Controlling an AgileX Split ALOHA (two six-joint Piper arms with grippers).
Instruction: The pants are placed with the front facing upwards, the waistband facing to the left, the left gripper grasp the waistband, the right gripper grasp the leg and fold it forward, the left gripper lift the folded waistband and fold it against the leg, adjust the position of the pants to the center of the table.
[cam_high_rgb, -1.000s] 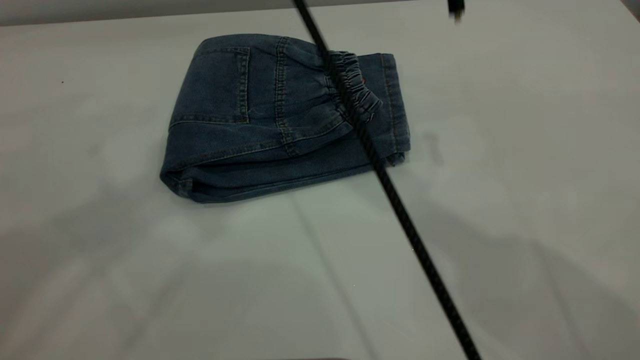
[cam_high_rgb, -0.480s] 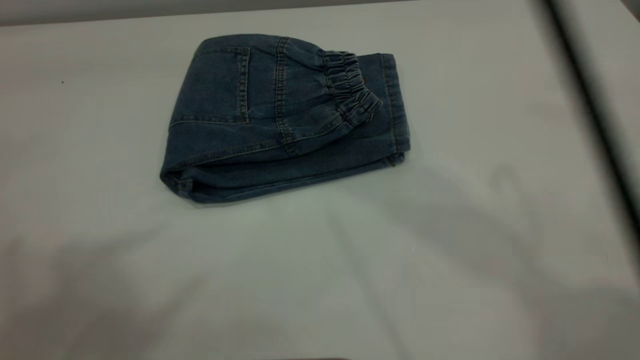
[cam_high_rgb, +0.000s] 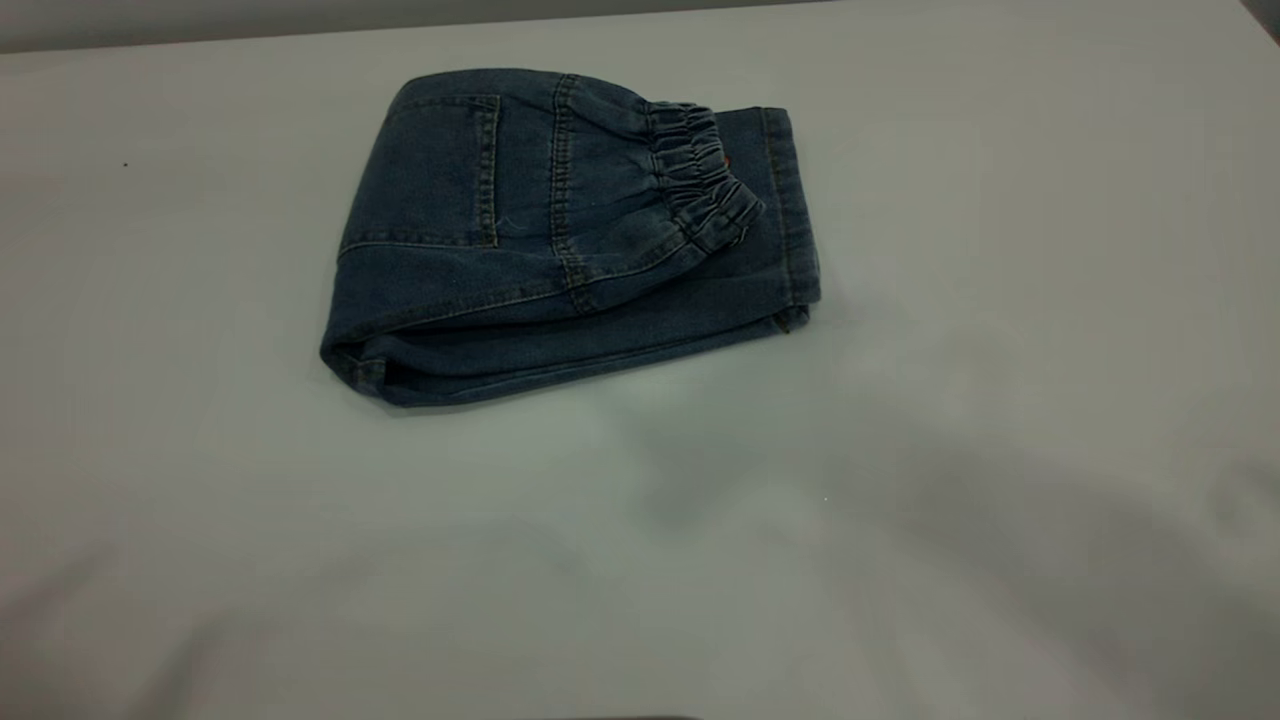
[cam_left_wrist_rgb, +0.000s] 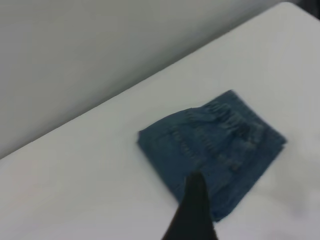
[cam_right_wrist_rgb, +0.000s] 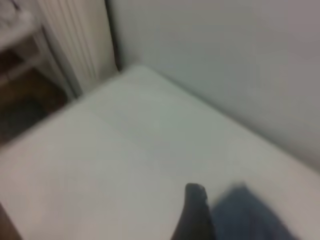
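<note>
The small blue denim pants (cam_high_rgb: 560, 240) are seen folded into a compact bundle on the far half of the plain white table (cam_high_rgb: 900, 480), patch pocket up, with the gathered elastic waistband (cam_high_rgb: 700, 175) laid over the leg hems. Nothing is held. Only one dark fingertip of the left gripper (cam_left_wrist_rgb: 192, 210) and of the right gripper (cam_right_wrist_rgb: 196, 212) is shown, raised above the table; the state of the jaws cannot be told.

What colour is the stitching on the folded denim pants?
Tan, on the blue denim pants; clearest in the exterior view.
</note>
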